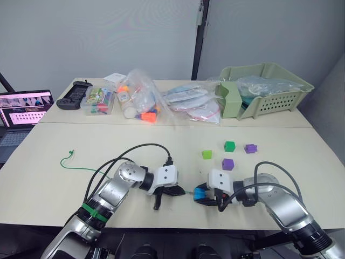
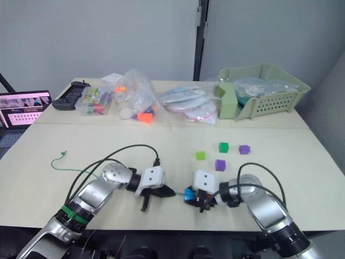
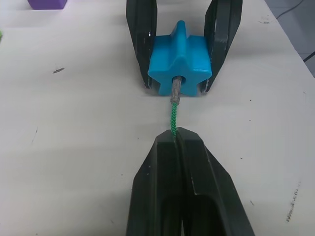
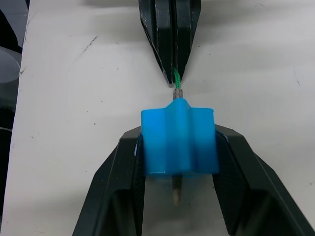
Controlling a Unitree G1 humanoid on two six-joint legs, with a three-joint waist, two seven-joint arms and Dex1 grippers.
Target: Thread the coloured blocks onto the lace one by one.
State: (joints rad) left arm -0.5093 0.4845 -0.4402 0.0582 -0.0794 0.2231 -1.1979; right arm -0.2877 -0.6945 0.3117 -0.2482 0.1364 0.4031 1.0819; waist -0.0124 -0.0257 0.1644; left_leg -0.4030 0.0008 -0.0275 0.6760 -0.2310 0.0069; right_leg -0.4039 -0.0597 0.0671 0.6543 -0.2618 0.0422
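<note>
Blue plastic is sitting clamped between the two black fingers of the right tool [image 4: 178, 162], and the grip is making sense: the bright blue block [image 3: 179, 57] is being held by its sides so that its bore is facing straight across at the other arm. The left tool [image 3: 175, 140] is pinching the lace [image 3: 173, 117] just behind its stiff pale tip, fingers closed tight on the cord, because a short free length is keeping the tip from drooping as it is entering the hole. In the right wrist view the tip is already poking out of the block's near face, so I judge the first threading to be almost through.

Both tools are meeting low over the counter [image 1: 64, 183] at about 6 o'clock in the head view. The lace's knotted tail is lying over at 9 o'clock, well apart from the tools.

Waiting their turn at about 1 o'clock of the pair are the light green block [image 1: 207, 154], the dark green block [image 1: 229, 146] and two purple blocks [image 1: 228, 164], all loose and apart from one another. Next, the left tool probably needs to push the tip further through the block.
</note>
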